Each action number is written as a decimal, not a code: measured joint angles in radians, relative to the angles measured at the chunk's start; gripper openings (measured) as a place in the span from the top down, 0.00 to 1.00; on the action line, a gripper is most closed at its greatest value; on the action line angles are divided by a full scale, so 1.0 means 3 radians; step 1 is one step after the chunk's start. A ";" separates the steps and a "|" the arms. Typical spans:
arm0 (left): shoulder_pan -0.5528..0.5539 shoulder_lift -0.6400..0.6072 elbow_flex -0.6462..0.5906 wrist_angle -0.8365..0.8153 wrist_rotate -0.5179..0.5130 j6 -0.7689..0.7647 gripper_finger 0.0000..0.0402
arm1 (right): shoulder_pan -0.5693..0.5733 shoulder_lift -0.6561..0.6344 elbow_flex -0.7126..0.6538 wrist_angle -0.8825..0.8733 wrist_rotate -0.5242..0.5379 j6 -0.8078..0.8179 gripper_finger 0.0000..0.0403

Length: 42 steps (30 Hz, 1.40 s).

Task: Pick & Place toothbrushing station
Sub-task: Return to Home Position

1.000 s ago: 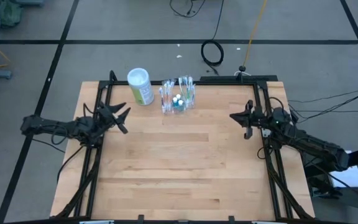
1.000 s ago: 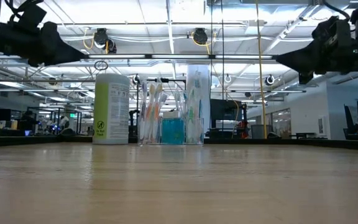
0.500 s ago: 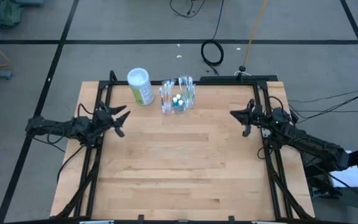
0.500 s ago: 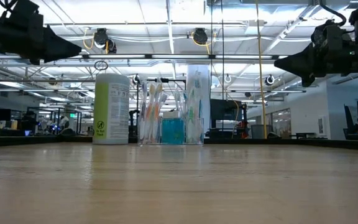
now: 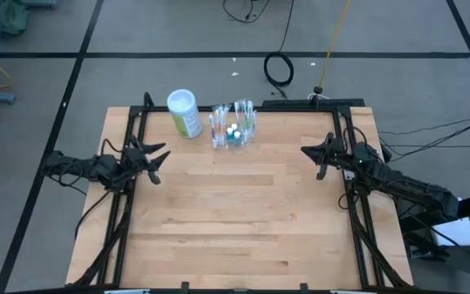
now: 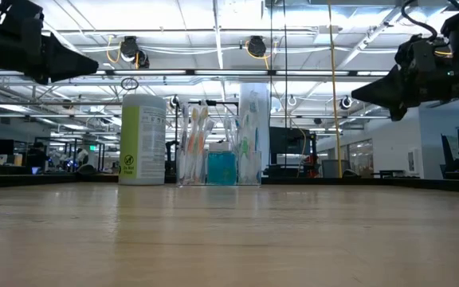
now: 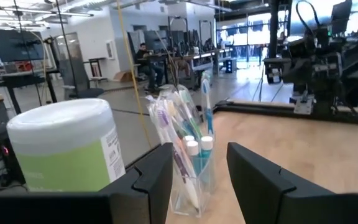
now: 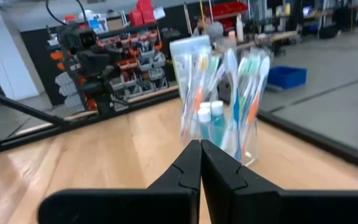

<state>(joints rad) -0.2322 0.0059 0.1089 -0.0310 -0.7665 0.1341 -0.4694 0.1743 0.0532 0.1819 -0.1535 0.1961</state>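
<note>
The toothbrushing station (image 5: pixel 233 131) is a clear plastic holder with several toothbrushes and small bottles; it stands on its base at the table's far edge, near the middle. It also shows in the low view (image 6: pixel 220 151), the left wrist view (image 7: pixel 188 155) and the right wrist view (image 8: pixel 222 106). My left gripper (image 5: pixel 158 158) hovers open and empty over the table's left side, left of and nearer than the station; its fingers (image 7: pixel 148 180) point toward it. My right gripper (image 5: pixel 307 153) hovers shut and empty over the table's right side, its fingertips (image 8: pixel 200 163) pointing toward the station.
A green canister with a white lid (image 5: pixel 184 113) stands upright just left of the station, between it and my left gripper. Black frame rails (image 5: pixel 129 204) run along the table's left and right sides. Bare wood (image 5: pixel 235 212) lies between the arms and toward the near edge.
My left gripper has drawn back a little toward the table's left and near edges, away from the canister. My right gripper has sunk slightly, staying over the right side. The station and the canister have not moved.
</note>
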 joint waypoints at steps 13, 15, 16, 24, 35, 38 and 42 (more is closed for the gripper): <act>0.0003 0.0001 0.0000 -0.0262 -0.0004 -0.0029 0.60 | 0.0001 0.0011 -0.0003 -0.0035 -0.0011 0.0004 0.99; 0.0003 0.0001 0.0000 -0.0262 -0.0004 0.0000 0.60 | 0.0001 0.0011 -0.0003 -0.0035 -0.0011 0.0004 0.99; 0.0003 0.0001 0.0000 -0.0260 -0.0004 0.0040 0.60 | 0.0001 0.0011 -0.0003 -0.0035 -0.0011 0.0004 0.99; 0.0005 0.0001 0.0000 -0.0242 -0.0005 0.0298 0.60 | 0.0001 0.0011 -0.0003 -0.0035 -0.0013 0.0004 1.00; 0.0005 0.0001 0.0000 -0.0243 -0.0005 0.0310 0.60 | 0.0001 0.0011 -0.0003 -0.0034 -0.0014 0.0004 0.99; 0.0005 0.0001 0.0000 -0.0243 -0.0005 0.0310 0.60 | 0.0001 0.0011 -0.0003 -0.0034 -0.0014 0.0004 0.99; 0.0005 0.0001 0.0000 -0.0243 -0.0005 0.0310 0.60 | 0.0001 0.0011 -0.0003 -0.0033 -0.0014 0.0004 0.99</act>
<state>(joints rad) -0.2306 0.0063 0.1089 -0.1040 -0.7681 0.2272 -0.4690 0.1776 0.0525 0.1719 -0.1577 0.1974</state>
